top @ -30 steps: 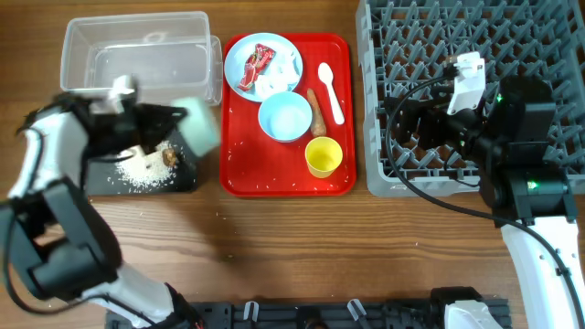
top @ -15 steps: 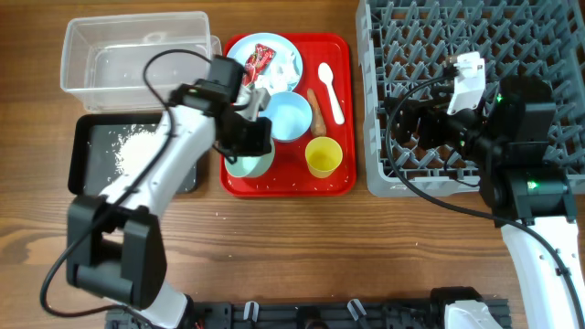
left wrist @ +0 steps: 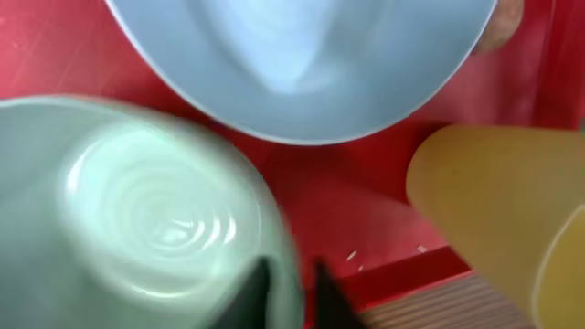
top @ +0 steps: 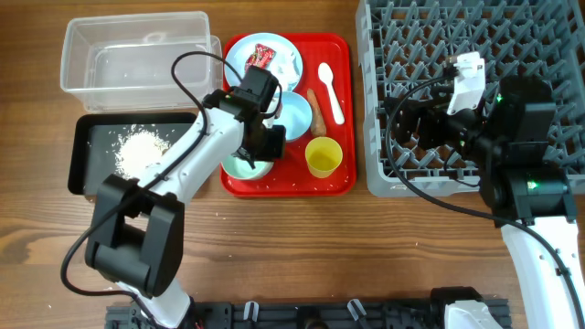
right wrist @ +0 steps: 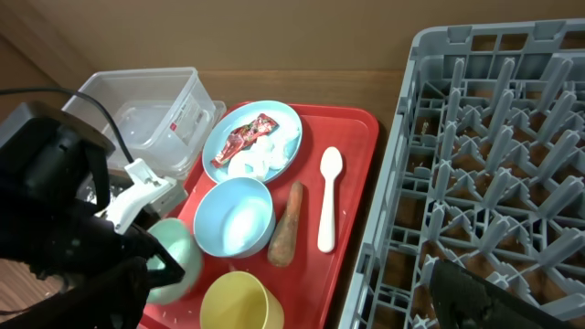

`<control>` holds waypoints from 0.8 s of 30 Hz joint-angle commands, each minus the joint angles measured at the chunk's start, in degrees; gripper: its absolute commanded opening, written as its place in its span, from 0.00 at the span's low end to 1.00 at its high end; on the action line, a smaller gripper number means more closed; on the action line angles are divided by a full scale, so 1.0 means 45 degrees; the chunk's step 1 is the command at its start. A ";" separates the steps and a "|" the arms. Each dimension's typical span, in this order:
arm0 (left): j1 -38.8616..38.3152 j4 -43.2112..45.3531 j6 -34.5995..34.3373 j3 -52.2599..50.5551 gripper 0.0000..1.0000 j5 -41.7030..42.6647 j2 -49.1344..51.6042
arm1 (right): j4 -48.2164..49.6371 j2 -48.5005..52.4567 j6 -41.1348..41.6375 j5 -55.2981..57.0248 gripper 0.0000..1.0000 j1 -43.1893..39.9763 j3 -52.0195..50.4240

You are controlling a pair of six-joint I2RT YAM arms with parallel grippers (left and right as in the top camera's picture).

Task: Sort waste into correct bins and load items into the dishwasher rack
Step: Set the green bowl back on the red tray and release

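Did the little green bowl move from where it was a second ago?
Yes. In the overhead view the mint bowl moved right, from above the black tray's right end to the red tray's lower left corner.

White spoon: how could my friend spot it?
Find the flat red serving tray. Along its edge nearest the grey plastic rack lies the white plastic spoon, beside an orange-brown carrot-like stick. It is the only long, thin white thing there.

wooden table [top: 292,247], brown plank top. far left: clear tub [top: 137,46], with black tray [top: 78,155] just near-side of it. red serving tray [top: 292,178] at centre just beside both; grey rack [top: 402,37] on the right.
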 commanded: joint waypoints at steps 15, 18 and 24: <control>-0.0257 0.0680 0.0005 0.1331 0.71 0.1632 -0.0282 | 0.0034 0.0092 0.0170 0.0136 1.00 -0.0005 0.0296; -0.0340 0.0855 0.0306 0.1311 0.69 0.1642 -0.0146 | 0.0029 0.0092 0.0170 0.0131 1.00 -0.0005 0.0296; -0.1059 0.0908 0.1205 0.1307 0.67 0.1676 0.0471 | 0.0029 0.0092 0.0165 0.0136 1.00 -0.0005 0.0296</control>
